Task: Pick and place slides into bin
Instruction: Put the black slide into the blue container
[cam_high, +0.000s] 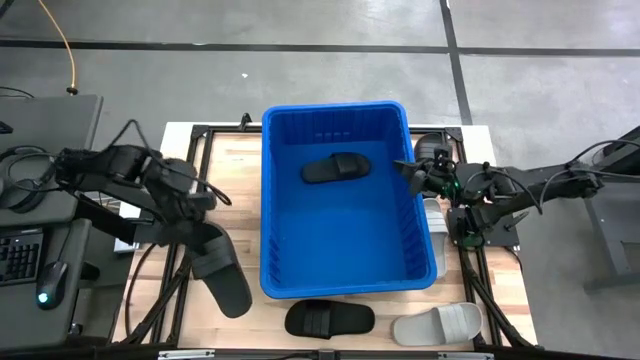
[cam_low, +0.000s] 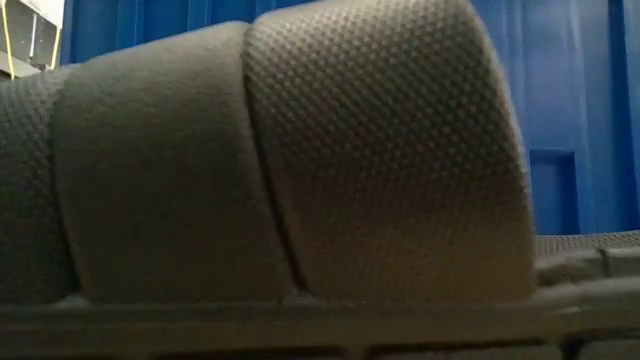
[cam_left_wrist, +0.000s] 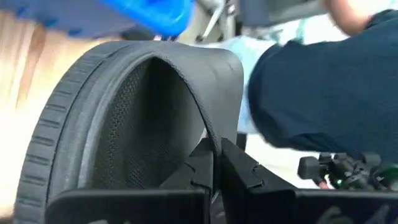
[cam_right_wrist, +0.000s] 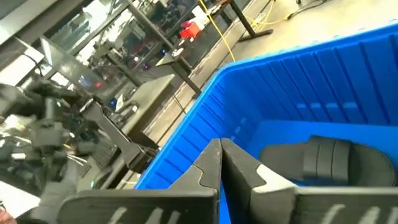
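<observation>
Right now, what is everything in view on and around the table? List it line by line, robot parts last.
Bin: one, bright blue, middle of the table.
Black slide in the bin: one, on the bin floor toward the far end.
Black slide held by the left gripper: one, left of the bin.
Black slide on the table: one, near edge, in front of the bin.
Light grey slide on the table: one, near edge, right of that black one.
Light grey slide beside the bin: one, along its right wall, partly hidden.
Table: one, light wood.
Left gripper: shut on its slide's strap.
Right gripper: shut, empty, at the bin's right rim.
</observation>
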